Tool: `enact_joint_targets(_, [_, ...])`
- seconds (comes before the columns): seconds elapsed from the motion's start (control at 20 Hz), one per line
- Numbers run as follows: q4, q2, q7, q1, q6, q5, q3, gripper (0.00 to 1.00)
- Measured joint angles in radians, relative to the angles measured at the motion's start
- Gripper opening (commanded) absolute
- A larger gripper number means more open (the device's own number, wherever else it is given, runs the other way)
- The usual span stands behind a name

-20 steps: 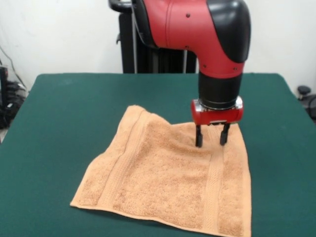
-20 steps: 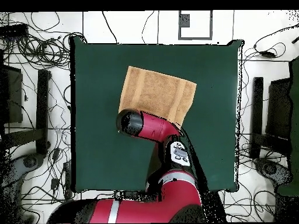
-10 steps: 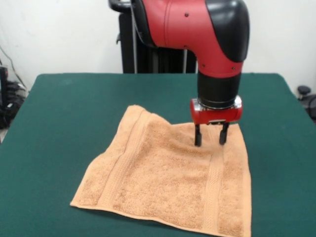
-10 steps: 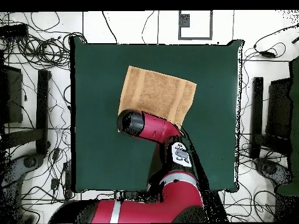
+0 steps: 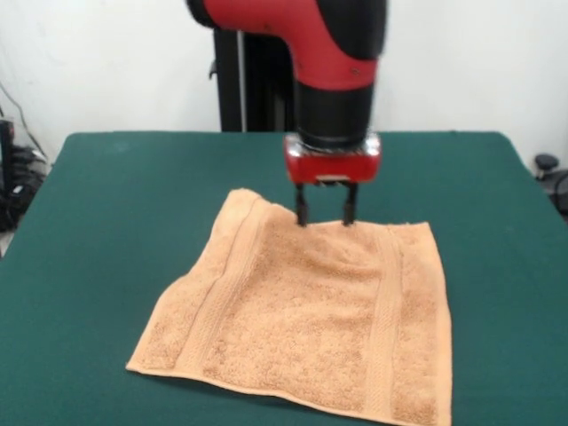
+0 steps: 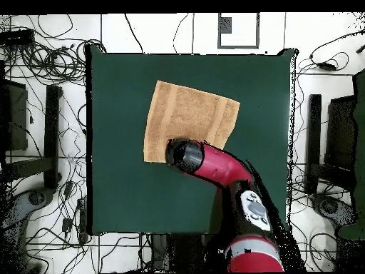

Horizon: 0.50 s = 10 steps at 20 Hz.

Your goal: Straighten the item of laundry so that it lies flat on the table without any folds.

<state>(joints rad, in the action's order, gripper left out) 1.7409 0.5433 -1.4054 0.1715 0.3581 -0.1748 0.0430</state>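
The item of laundry [image 5: 311,319], an orange-tan towel with two ribbed bands, lies spread on the green table [image 5: 106,222]. Its far-left corner [image 5: 244,197] curls up slightly. My gripper [image 5: 325,216] stands upright at the middle of the towel's far edge. It is open, its fingertips [image 5: 302,216] at or just above the cloth and nothing between them. From overhead, the towel [image 6: 189,114] shows as a skewed square, and the arm's black wrist [image 6: 184,153] covers its near edge and hides the gripper.
Green table [image 6: 121,178] surface extends well beyond the towel on every side. Cables [image 6: 50,64] and black stands [image 6: 51,135] ring the table on the floor. The arm [image 6: 228,171] crosses the table from its bottom edge in the overhead view.
In the front view my gripper has moved left and up, from the towel's right band to the middle of its far edge. It has stayed open. The towel's far edge looks about the same.
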Motion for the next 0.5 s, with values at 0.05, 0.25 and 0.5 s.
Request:
enact_joint_targets(0.05, [0.003, 0.011, 0.000, 0.010, 0.006, 0.002, 0.003, 1.00])
enact_joint_targets(0.25, [0.010, 0.062, 0.000, 0.054, 0.034, 0.017, 0.020, 1.00])
enact_joint_targets(0.5, [0.011, 0.079, 0.000, 0.072, 0.035, 0.034, 0.022, 1.00])
